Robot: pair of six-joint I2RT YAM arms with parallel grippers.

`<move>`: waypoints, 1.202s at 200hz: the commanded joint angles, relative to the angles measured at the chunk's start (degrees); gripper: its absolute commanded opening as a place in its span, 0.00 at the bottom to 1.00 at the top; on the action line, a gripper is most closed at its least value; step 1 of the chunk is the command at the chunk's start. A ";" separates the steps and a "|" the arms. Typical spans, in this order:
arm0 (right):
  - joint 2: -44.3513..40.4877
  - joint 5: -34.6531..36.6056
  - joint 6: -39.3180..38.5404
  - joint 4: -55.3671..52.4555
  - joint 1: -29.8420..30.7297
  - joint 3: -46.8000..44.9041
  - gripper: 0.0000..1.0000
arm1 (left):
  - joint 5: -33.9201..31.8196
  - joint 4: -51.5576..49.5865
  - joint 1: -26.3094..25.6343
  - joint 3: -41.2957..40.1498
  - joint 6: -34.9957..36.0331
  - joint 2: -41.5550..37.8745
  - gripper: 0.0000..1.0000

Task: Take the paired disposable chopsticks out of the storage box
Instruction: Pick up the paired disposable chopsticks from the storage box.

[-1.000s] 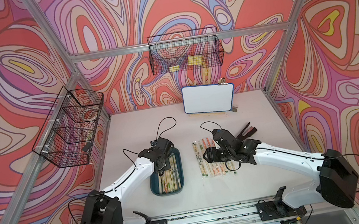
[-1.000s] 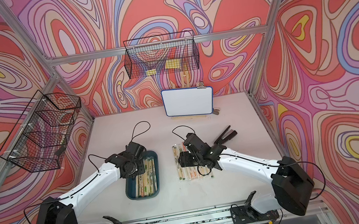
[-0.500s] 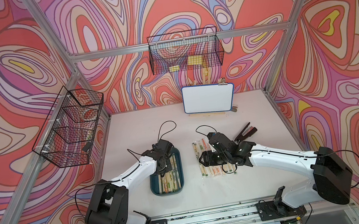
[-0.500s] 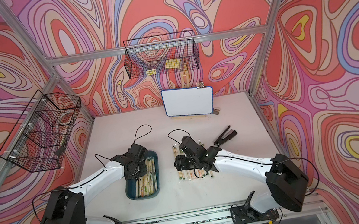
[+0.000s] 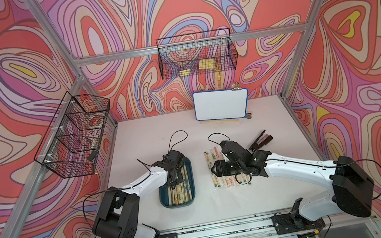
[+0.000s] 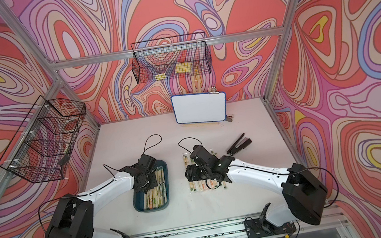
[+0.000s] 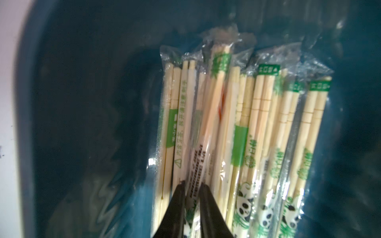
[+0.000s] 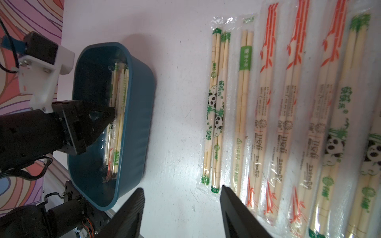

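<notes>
The teal storage box lies left of centre and holds several sleeved paired disposable chopsticks. My left gripper reaches down into the box, its jaws shut on one sleeved pair with black print. The right wrist view shows the box wall and the left fingers inside it. More sleeved pairs lie in a row on the table right of the box. My right gripper hovers open between box and row, holding nothing.
A black stapler-like tool lies behind the right arm. A small whiteboard stands at the back. Wire baskets hang on the back wall and the left wall. Bare tabletop lies in front of the box.
The left jaws have closed onto a sleeved pair inside the box. The right gripper has drifted slightly left, toward the near end of the row, still open.
</notes>
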 commanded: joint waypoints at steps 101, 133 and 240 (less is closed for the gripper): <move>0.56 1.45 -0.23 0.10 0.20 -1.06 0.64 | -2.77 -5.96 0.58 2.39 0.07 -6.04 0.07; 0.53 1.46 -0.18 0.10 0.22 -1.23 0.64 | -3.14 -7.08 0.59 3.62 0.55 -6.78 0.01; 1.52 3.71 -1.19 -0.69 0.22 -0.09 0.64 | 6.39 -7.31 -0.68 12.96 -1.83 -10.36 0.00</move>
